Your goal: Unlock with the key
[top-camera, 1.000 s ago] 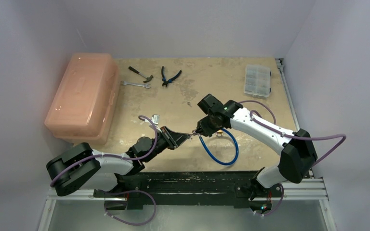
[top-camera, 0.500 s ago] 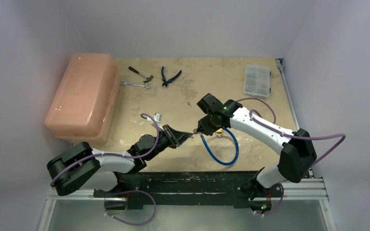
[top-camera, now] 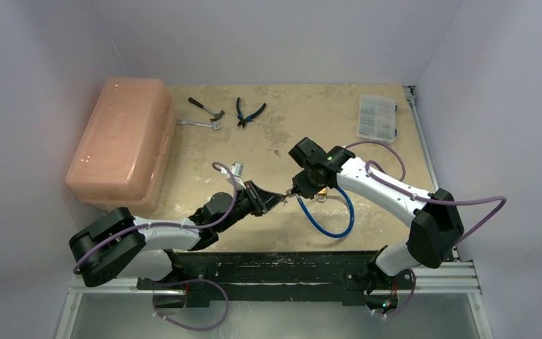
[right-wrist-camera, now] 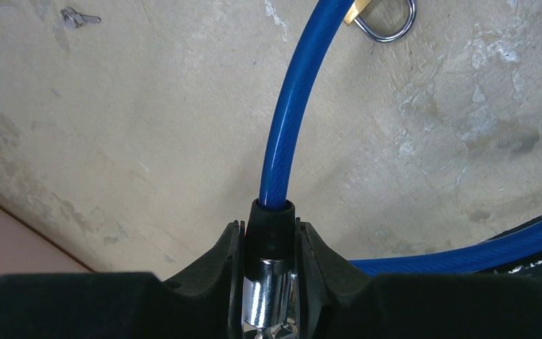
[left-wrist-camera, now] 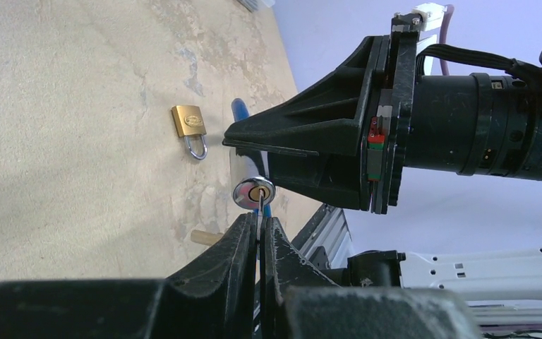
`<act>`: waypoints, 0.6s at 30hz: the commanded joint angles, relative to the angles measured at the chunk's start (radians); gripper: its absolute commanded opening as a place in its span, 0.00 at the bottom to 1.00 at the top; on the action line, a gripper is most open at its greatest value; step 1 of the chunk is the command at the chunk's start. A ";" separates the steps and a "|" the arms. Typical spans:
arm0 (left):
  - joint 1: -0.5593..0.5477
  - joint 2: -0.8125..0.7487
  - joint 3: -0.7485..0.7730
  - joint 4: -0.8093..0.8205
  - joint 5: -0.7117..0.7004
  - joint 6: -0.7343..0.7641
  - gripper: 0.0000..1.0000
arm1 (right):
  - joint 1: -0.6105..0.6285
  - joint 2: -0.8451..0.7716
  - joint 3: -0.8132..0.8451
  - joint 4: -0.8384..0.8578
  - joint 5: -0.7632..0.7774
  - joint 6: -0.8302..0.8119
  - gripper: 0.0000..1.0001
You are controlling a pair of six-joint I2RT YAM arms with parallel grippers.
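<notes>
Top view, left side: translucent orange toolbox sits at the left edge of the desk, lid down. Just right of it, at the far edge, lie a small hammer, an open-end wrench and blue-handled pliers, each apart from the others.

Left hand: fingers pinched together on the key, almost no gap between them. The key's thin blade stands straight out of the fingertips, its tip in the keyhole of the lock barrel. The barrel's round silver face, brass at the centre, looks toward the left wrist camera. Whether the key is fully seated, I cannot tell.

Both hands meet above mid-desk, tip to tip.

Right hand: fingers clamped on the lock barrel, at its black collar and chrome body. The blue cable leaves the collar and loops down over the desk.

A brass padlock lies flat on the desk below the hands, near the cable, shackle closed.

Far right: clear parts organizer, well apart from everything else.
</notes>
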 commanded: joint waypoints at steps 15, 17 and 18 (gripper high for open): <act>-0.007 -0.013 0.126 -0.239 0.018 0.020 0.00 | 0.020 0.015 0.044 0.006 -0.046 -0.010 0.00; -0.007 -0.011 0.139 -0.272 0.017 0.021 0.00 | 0.021 0.018 0.042 0.005 -0.045 -0.009 0.00; -0.007 -0.009 0.147 -0.287 0.017 0.021 0.00 | 0.020 0.018 0.042 0.007 -0.046 -0.009 0.00</act>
